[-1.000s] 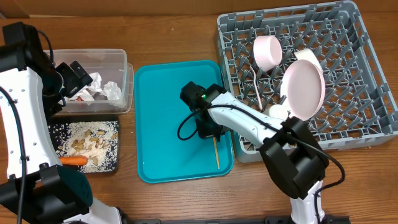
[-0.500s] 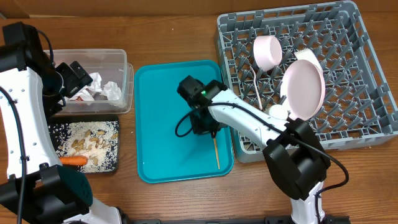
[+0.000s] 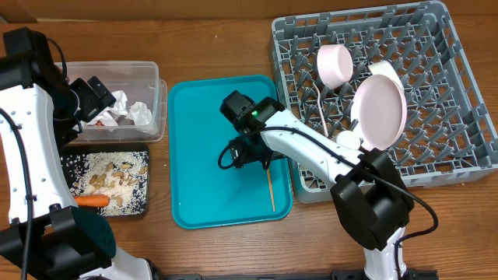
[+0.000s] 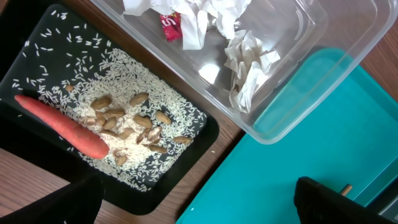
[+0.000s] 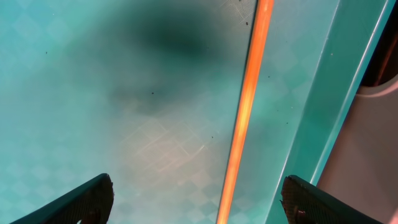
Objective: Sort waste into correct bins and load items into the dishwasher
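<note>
"Since you have the wrist view, where's the wooden stick [image 5: 245, 112]?"

"Flat on the teal tray [image 3: 194, 179], lying between the fingers of my right gripper [image 5: 196, 186], touching neither. I see the jaws spread wide, holding nothing."

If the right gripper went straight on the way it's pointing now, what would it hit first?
Most likely the wooden stick, lying on the teal tray between the open fingers of the right gripper. Depth is unclear; the fingertips may reach the tray floor beside it.
</note>
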Motion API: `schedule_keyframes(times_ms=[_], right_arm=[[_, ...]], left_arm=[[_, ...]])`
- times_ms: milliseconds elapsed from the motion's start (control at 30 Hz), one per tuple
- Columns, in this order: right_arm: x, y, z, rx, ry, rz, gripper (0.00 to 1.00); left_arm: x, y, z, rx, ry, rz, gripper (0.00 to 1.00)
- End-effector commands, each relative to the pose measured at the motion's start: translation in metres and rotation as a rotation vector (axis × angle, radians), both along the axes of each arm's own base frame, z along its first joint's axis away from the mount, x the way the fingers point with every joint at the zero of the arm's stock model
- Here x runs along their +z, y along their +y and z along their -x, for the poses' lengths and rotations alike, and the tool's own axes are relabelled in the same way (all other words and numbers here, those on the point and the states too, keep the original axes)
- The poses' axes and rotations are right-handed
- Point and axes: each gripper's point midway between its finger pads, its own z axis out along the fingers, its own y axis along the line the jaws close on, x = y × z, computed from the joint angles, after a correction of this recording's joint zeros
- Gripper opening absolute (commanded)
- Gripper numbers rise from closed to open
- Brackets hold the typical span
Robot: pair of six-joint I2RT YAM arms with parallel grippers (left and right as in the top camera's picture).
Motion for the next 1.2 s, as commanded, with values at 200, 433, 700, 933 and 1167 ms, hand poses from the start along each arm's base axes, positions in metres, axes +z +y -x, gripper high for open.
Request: schedule_keyframes(times_ms=[200, 433, 700, 933, 1167], right_arm=[[0.018, 0.001, -0.009, -0.008, -0.051, -0.03, 1.0], [0.013, 0.001, -0.009, -0.012, -0.052, -0.031, 0.83], [0.0, -0.002, -0.006, -0.012, -0.048, -0.026, 0.64], [-0.014, -0.005, -0.003, -0.012, -0.05, -0.023, 0.61], [-0.015, -0.013, -0.01, -0.017, -0.092, 0.022, 0.51]], left_arm=[[-0.001, -0.004, 0.001, 0.008, 0.001, 0.014, 1.0], [-0.001, -0.004, 0.001, 0.007, 0.001, 0.015, 1.0], [0.0, -0.004, 0.001, 0.007, 0.001, 0.014, 1.0], [0.0, -0.004, 0.001, 0.008, 0.001, 0.014, 1.0], [-0.001, -0.004, 0.001, 0.007, 0.001, 0.015, 1.0]])
